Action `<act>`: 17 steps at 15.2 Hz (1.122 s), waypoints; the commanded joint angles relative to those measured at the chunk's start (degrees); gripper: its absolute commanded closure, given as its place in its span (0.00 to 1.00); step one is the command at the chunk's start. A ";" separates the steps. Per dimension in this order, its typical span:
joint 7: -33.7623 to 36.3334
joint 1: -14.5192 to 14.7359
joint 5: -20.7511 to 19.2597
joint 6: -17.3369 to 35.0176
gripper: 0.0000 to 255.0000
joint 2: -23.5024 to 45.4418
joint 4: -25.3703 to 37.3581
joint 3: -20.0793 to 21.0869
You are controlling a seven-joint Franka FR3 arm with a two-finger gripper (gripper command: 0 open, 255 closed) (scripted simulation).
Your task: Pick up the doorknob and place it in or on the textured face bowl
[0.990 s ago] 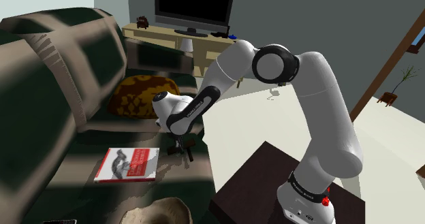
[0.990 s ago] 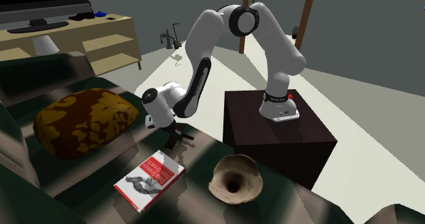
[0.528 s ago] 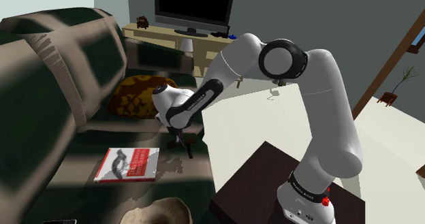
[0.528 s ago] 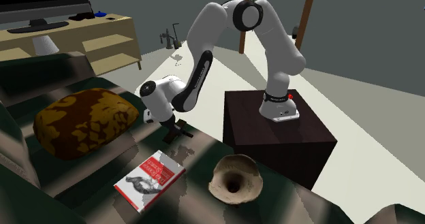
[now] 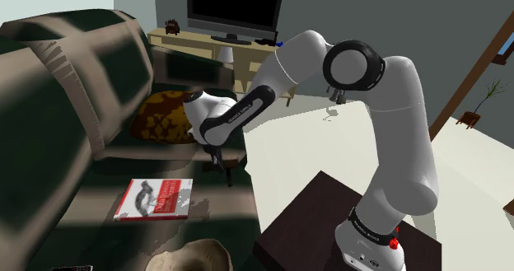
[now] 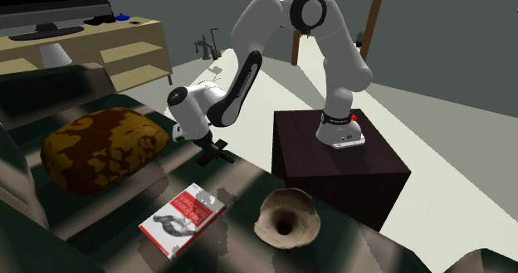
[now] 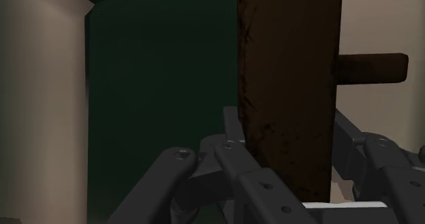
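My black gripper hangs just above the dark green sofa seat, shut on the doorknob. In the wrist view the doorknob is a dark brown, rough plate with a short stub sticking out to one side. It stands on edge, clasped between the fingers of the gripper. The textured face bowl, tan with a dark hollow, sits on the seat near the stand, a good way from the gripper.
A red and white book lies on the seat between gripper and bowl. A brown patterned cushion rests further along the sofa. The dark stand box borders the seat, and a TV cabinet stands behind.
The gripper has risen off the sofa seat with the doorknob in it, and the arm's elbow has swung higher. Book, bowl and cushion have not moved.
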 commanded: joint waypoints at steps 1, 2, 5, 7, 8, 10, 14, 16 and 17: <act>-0.37 -0.15 0.38 -0.94 1.00 -1.32 -0.35 0.23; -0.56 -0.21 0.57 -1.44 1.00 -1.88 -0.38 0.34; -1.16 -0.38 1.13 -2.98 1.00 -3.53 -0.39 0.64; -1.55 -0.48 1.50 -4.03 1.00 -4.59 -0.34 0.82; -1.75 -0.53 1.68 -4.56 1.00 -5.11 -0.29 0.91; -2.15 -0.62 2.04 -5.64 1.00 -6.13 -0.16 1.09; -2.95 -0.78 2.75 -7.85 1.00 -8.07 0.25 1.40; -3.34 -0.85 3.09 -8.98 1.00 -8.99 0.53 1.54; -3.54 -0.88 3.25 -9.56 1.00 -9.43 0.69 1.61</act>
